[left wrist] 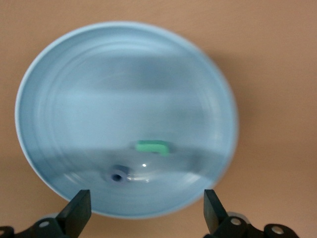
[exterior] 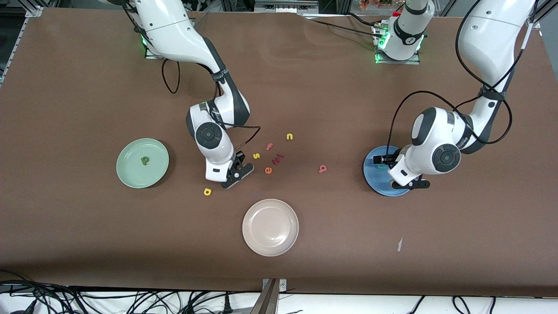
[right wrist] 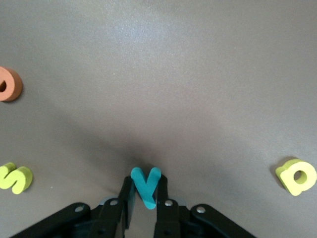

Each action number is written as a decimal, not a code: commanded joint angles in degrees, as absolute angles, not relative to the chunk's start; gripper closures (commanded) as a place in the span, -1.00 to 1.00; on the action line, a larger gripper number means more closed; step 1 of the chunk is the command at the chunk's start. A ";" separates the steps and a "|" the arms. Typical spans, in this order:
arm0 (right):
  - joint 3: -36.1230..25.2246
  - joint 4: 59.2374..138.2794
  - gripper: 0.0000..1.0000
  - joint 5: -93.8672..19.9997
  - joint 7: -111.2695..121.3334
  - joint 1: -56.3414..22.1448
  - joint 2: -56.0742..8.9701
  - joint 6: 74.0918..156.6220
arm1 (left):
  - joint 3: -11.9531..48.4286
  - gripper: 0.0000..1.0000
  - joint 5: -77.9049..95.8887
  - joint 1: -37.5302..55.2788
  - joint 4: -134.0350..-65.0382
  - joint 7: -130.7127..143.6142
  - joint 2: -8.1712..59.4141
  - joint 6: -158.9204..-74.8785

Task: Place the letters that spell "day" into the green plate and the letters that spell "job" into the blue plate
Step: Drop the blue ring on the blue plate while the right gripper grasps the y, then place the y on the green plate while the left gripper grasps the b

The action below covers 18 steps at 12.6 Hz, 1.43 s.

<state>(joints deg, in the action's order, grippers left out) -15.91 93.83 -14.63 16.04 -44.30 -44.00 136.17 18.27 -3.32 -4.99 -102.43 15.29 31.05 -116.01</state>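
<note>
- Front view: right hand (exterior: pixel 237 171) is sitting low at the bench (exterior: pixel 87 226), between the green plate (exterior: pixel 126 174) and the loose letters, yellow "a" (exterior: pixel 207 191) just beside it and nearer the camera.
- Olive "d" (exterior: pixel 144 161) is lying in the green plate, toward the right arm's end.
- Yellow "s" (exterior: pixel 256 155), pink "f" (exterior: pixel 269 146), yellow "n" (exterior: pixel 289 136), orange "e" (exterior: pixel 268 170) and a dark red letter (exterior: pixel 277 157) are lying mid-bench; I cannot read that last one.
- Salmon "b" (exterior: pixel 322 168) is lying alone between that cluster and the blue plate (exterior: pixel 370 174).
- Left hand (exterior: pixel 407 183) is hanging over the blue plate; cream plate (exterior: pixel 270 227) is sitting nearest the camera.
- Left wrist view: left hand (left wrist: pixel 146 210) is standing wide, fingers (left wrist: pixel 77 210) spread, holding nothing.
- Under it the blue plate (left wrist: pixel 124 74) is carrying the teal "j" (left wrist: pixel 152 147).
- Right wrist view: right hand (right wrist: pixel 143 198) is pinching the teal "y" (right wrist: pixel 145 186) between narrow fingers (right wrist: pixel 126 198), the letter's arms sticking out past the tips.
- Orange "e" (right wrist: pixel 9 84), yellow "s" (right wrist: pixel 15 178) and yellow "a" (right wrist: pixel 297 176) are lying on the bench (right wrist: pixel 173 74), well apart from the "y".
</note>
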 commanded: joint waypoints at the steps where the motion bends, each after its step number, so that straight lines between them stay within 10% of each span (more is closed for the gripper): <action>1: -15.91 92.37 1.00 -16.26 16.43 -43.86 -44.74 135.36 | 19.42 -1.00 -3.87 -2.21 -98.44 15.47 30.76 -112.59; 13: -20.37 93.33 1.00 -23.29 16.87 -36.91 -35.16 119.28 | 18.72 -0.98 -7.29 13.10 -89.82 41.28 41.04 -126.47; 18: -28.11 103.43 1.00 -23.20 19.15 -37.00 -27.26 118.30 | 18.63 -0.35 -9.23 13.01 -90.53 43.68 42.80 -126.56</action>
<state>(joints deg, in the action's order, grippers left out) -26.18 97.45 -22.06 16.93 -36.54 -32.12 118.34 18.76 -6.95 12.67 -90.92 41.98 41.92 -126.33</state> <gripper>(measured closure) 0.824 0.269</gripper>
